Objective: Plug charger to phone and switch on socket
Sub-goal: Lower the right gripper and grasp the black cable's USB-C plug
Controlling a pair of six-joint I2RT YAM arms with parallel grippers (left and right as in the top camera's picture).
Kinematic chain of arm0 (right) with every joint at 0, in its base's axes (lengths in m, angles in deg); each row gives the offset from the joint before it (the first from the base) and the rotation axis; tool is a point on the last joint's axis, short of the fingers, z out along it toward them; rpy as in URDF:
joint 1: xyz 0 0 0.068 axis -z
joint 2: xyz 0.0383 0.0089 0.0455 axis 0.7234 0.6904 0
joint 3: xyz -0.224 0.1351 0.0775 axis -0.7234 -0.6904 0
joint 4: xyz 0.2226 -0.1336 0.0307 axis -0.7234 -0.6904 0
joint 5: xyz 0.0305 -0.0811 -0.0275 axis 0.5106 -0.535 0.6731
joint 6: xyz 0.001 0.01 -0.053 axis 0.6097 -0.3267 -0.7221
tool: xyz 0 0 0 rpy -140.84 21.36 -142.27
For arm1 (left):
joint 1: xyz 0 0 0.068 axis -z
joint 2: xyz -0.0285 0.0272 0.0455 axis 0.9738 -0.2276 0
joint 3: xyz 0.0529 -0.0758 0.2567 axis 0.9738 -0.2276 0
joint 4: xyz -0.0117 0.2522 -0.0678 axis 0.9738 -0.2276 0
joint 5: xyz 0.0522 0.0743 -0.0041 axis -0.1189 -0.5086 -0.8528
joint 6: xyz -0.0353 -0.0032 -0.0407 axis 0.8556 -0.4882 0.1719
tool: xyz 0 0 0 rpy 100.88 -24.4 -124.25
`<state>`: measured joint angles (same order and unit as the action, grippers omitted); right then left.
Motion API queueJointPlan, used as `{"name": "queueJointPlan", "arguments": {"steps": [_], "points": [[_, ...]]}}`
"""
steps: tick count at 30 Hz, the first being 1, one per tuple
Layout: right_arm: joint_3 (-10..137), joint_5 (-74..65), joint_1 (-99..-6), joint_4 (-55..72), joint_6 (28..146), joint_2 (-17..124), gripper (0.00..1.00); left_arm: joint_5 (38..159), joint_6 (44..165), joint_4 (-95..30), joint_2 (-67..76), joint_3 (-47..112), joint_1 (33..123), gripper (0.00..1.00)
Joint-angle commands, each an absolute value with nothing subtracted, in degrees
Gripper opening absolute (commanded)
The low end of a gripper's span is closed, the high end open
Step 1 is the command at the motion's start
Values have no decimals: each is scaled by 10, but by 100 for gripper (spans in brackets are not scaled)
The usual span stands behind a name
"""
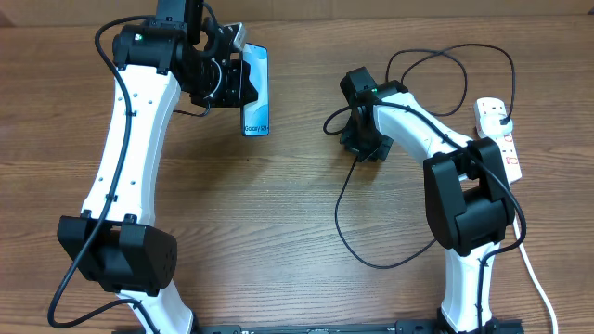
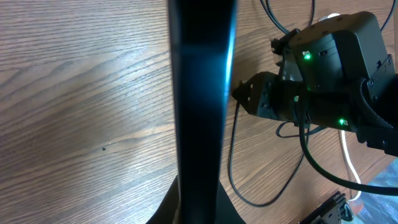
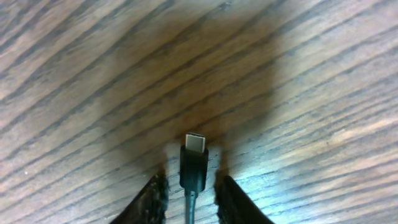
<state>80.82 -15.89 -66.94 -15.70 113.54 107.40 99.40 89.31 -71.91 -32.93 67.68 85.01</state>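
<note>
The left gripper (image 1: pixel 239 85) clamps the phone (image 1: pixel 257 93); the right gripper (image 3: pixel 191 182), jaws apart, straddles the charger tip (image 3: pixel 194 155) pointing twelve o'clock, so a skewed pinch could twist it.

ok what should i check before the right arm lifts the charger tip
1. Phone held in the left gripper: ok, clamped.
2. Connector tip centred in the right gripper: ok, one finger on each side.
3. Firm grip on the tip: not ok, gaps show on both sides.
4. Tip lined up with the phone's port: not ok, it lies on the table, apart from the phone.
5. Cable slack enough to lift: ok, it lies in loose loops.
6. Socket switch position: cannot tell, too small to read.
</note>
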Motion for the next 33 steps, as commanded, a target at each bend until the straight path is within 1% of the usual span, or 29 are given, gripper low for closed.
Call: {"name": "queueJointPlan", "arguments": {"steps": [1,4,7,18,21,23,24,25,33], "points": [[808,-156,-669,-157,1136,1106,24,1002,899,-715,-326,684,852,4],[808,-154,-669,-157,1136,1106,17,1002,899,-715,-326,684,852,4],[808,-154,-669,-157,1136,1106,15,1002,899,-715,-326,684,852,4],[808,-153,-669,-158,1136,1106,12,1002,899,-715,-326,684,852,4],[808,-151,-669,-164,1136,1106,15,1002,899,-715,-326,684,852,4],[808,-149,-669,-167,1136,1106,19,1002,899,-715,-326,684,852,4],[808,-147,-669,-168,1136,1106,24,1002,899,-715,-326,684,852,4],[808,-147,-669,-169,1136,1106,25,1002,899,-715,-326,684,852,4],[808,-145,-669,-185,1136,1106,25,1002,899,-715,-326,684,852,4]]}}
